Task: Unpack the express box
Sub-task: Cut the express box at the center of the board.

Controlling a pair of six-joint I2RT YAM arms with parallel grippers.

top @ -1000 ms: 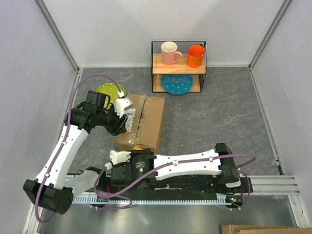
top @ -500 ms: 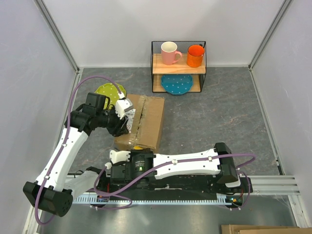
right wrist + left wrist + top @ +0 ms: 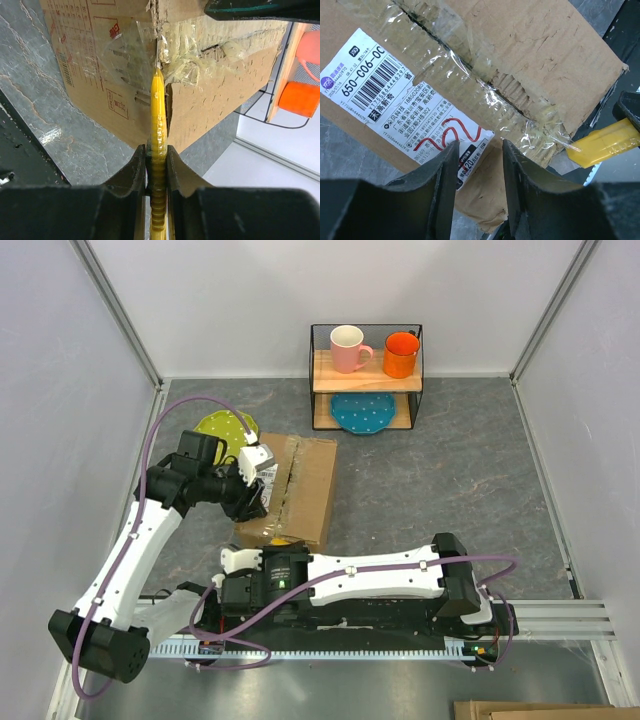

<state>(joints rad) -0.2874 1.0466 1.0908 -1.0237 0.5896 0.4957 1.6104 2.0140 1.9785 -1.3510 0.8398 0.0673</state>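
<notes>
Judging by its walls, the box (image 3: 300,485) should handle as stiff but easy to dent, and probably light enough to skid on the counter (image 3: 430,470) when a blade pushes at it; so I would press down on its top with my left claw (image 3: 479,165) and not squeeze its sides; the tape (image 3: 485,95) looks slick and stretchy, a poor thing to pinch, while the raw flap edge along the seam looks like the best place to take hold once the cut runs through; what lies inside is hidden, so I would hold the blade shallow; the box lies flat, left of the middle of the counter, just beside a green plate (image 3: 222,427) and close to the shelf (image 3: 322,370) at the back; it is brown corrugated cardboard, oblong, with a white label (image 3: 395,100) bearing a barcode and a red scrawl, and clear tape wrinkled and torn along the top seam, where the paper skin has peeled; my left claw hangs over the label's corner with its jaws spread and nothing between them, and whether it touches the lid I cannot tell; my right claw (image 3: 157,160) is pressed together on a yellow knife (image 3: 158,110), whose tip sits at the taped seam on the box's near end
</notes>
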